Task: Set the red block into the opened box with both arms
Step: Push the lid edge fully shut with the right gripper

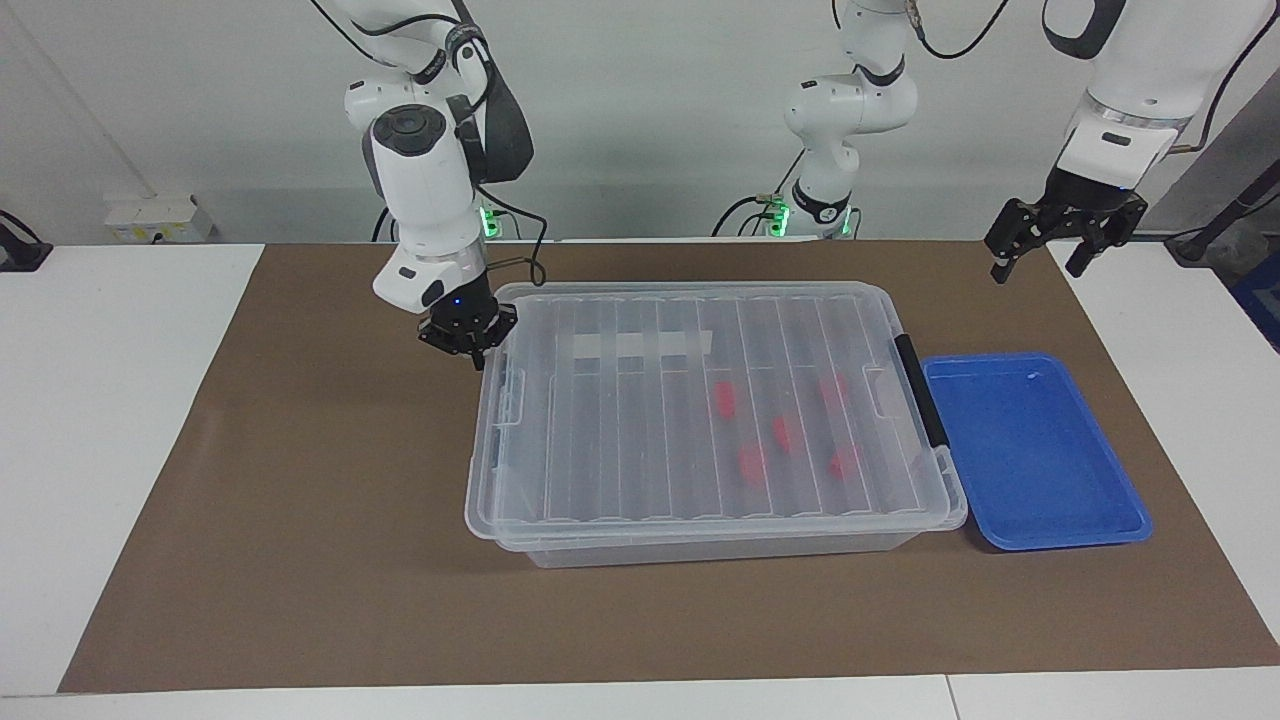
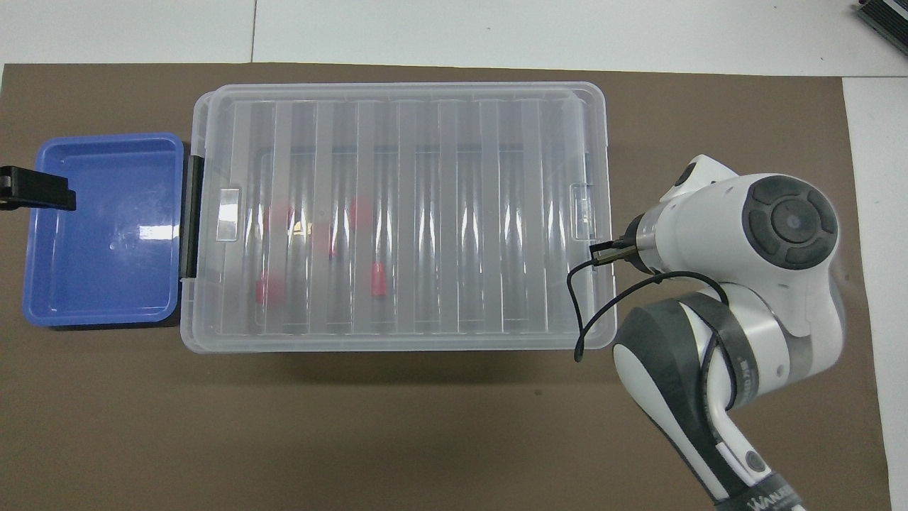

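The box (image 1: 700, 545) is a clear bin in the middle of the brown mat, with its ribbed lid (image 1: 640, 430) lying on top. Several red blocks (image 1: 725, 398) show through the lid, inside the box toward the left arm's end, and they appear again in the overhead view (image 2: 376, 278). My right gripper (image 1: 478, 358) is shut and low against the lid's edge at the right arm's end. In the overhead view the arm's wrist only partly hides it. My left gripper (image 1: 1035, 270) hangs open and empty above the mat's corner, robot-ward of the tray.
An empty shallow blue tray (image 1: 1030, 450) lies against the box's black handle bar (image 1: 920, 390) at the left arm's end. A third white arm (image 1: 845, 120) stands at the back between the two bases. White tabletop surrounds the mat.
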